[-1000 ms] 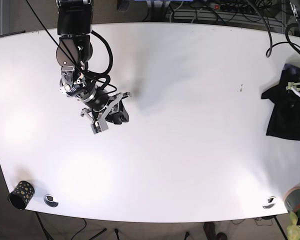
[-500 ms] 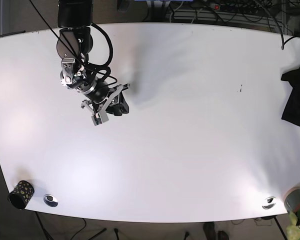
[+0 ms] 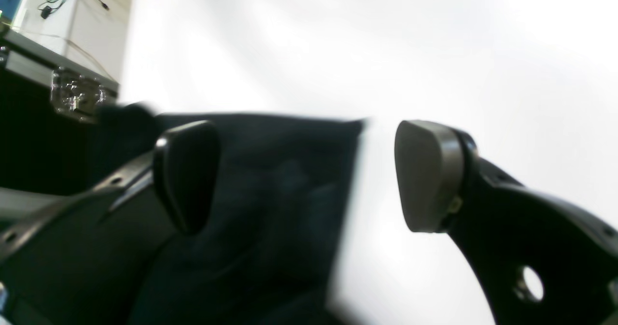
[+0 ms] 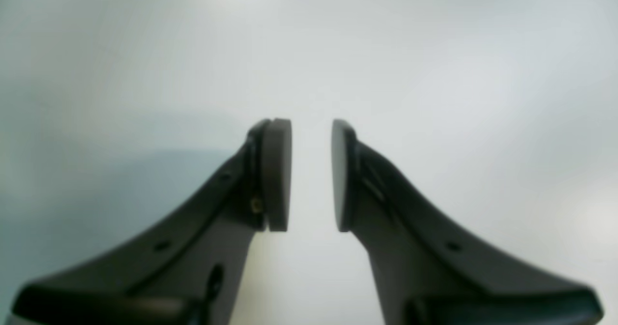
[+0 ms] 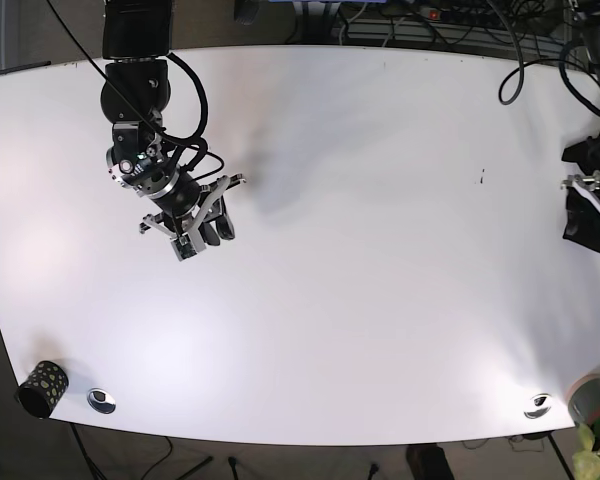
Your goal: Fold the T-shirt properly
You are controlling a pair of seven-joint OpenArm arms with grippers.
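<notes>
step: shirt (image 3: 270,209) at base view's right edge, not laid out | left gripper (image 3: 304,175) agape beside it | right gripper (image 4: 311,175) slightly apart, empty | next: likely grasp, drag to centre

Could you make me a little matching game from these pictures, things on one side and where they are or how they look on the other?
Things:
1. T-shirt
2. Right gripper
3. Patterned cup
4. Left gripper

Descriptions:
A. bottom-left table corner, base view
B. dark cloth at the table's far right edge, base view
C. open, only bare table between its jaws
D. open over dark cloth

Pairs: 1-B, 2-C, 3-A, 4-D
</notes>
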